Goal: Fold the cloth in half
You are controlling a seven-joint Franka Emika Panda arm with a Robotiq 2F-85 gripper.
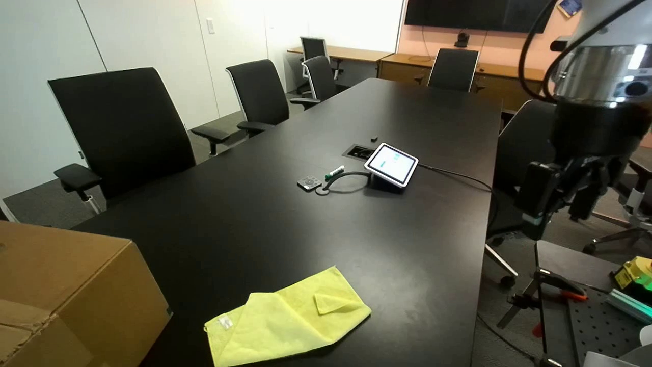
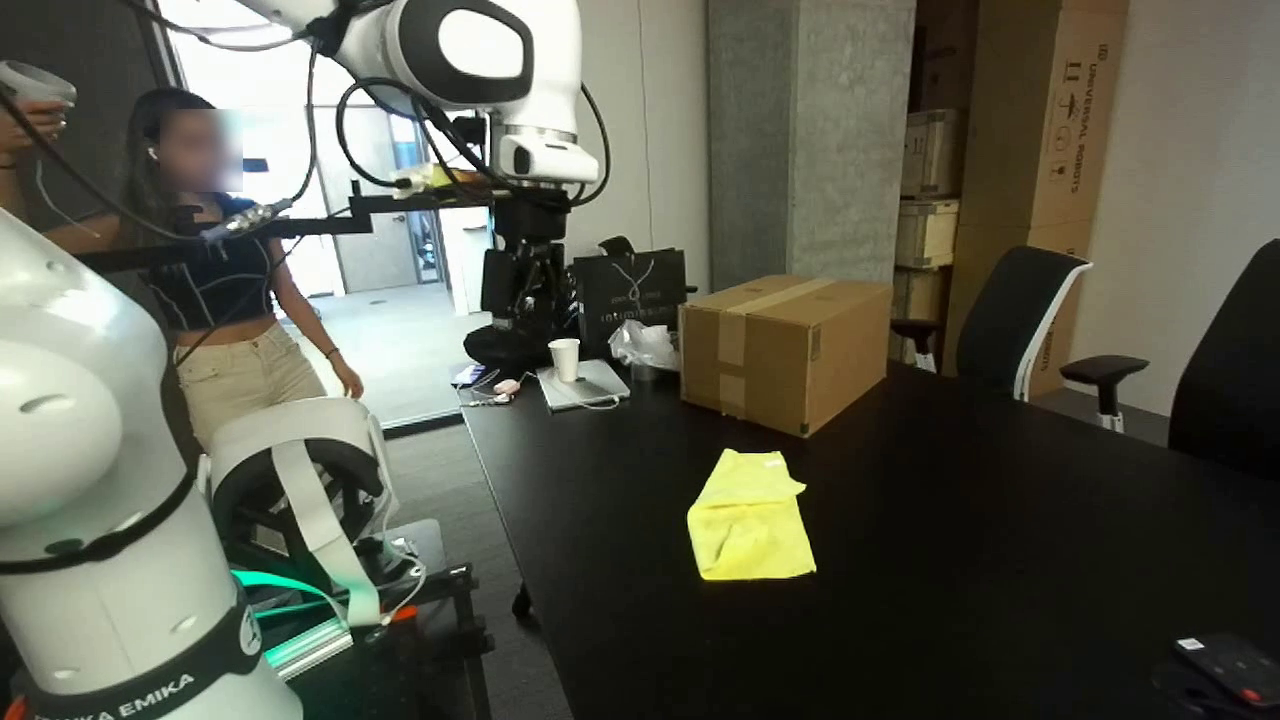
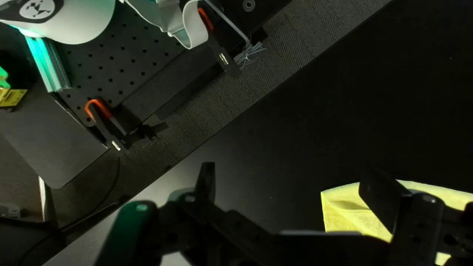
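Cloth (image 3: 345, 216): lies on the worktop (image 3: 295, 144), lower right of the wrist view, below and well apart from the hand (image 3: 292, 186), which hides part of it.
Hand: raised, fingers (image 3: 206, 183) spread wide, grasping nothing.

In an exterior view the gripper (image 1: 556, 220) points downward, jaws parted, well apart from the yellow-green cloth (image 1: 288, 321). Below and frame-left of the gripper, that cloth lies creased on the black table (image 1: 423, 244), with a triangular fold on its upper side. Farther frame-left of the gripper is a cardboard box (image 1: 102, 295); a tablet (image 1: 392, 164) stands tilted on that side of the gripper, roughly level with it in the frame
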